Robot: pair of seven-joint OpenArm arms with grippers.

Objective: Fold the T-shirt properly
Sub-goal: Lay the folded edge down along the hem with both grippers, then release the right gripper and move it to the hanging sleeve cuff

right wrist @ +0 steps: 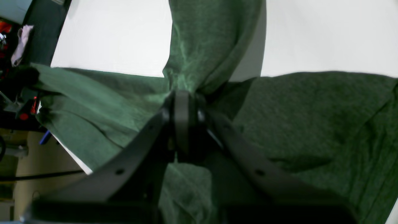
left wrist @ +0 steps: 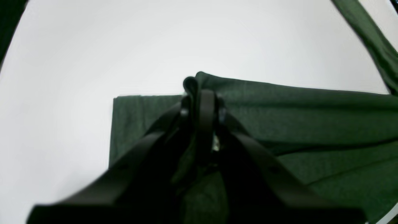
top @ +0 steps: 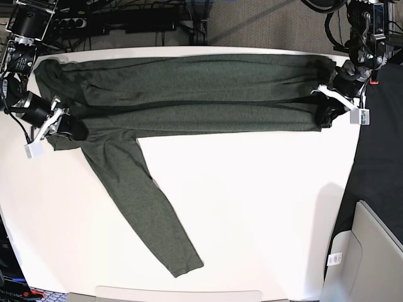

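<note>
t-shirt across table's far edge

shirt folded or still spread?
Partly folded: T-shirt body doubled into a long band across the table, one sleeve still spread out diagonally.

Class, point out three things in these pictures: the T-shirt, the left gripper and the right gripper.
T-shirt (top: 189, 94), base view, folded body.
Left gripper (left wrist: 202, 93), left wrist view, tips pinching cloth.
Right gripper (right wrist: 182, 95), right wrist view, tips pinching cloth.

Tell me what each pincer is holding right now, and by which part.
Both grip the T-shirt: the left pincer pinches a folded edge at one end, the right pincer bunched fabric near the sleeve at the other end.
</note>
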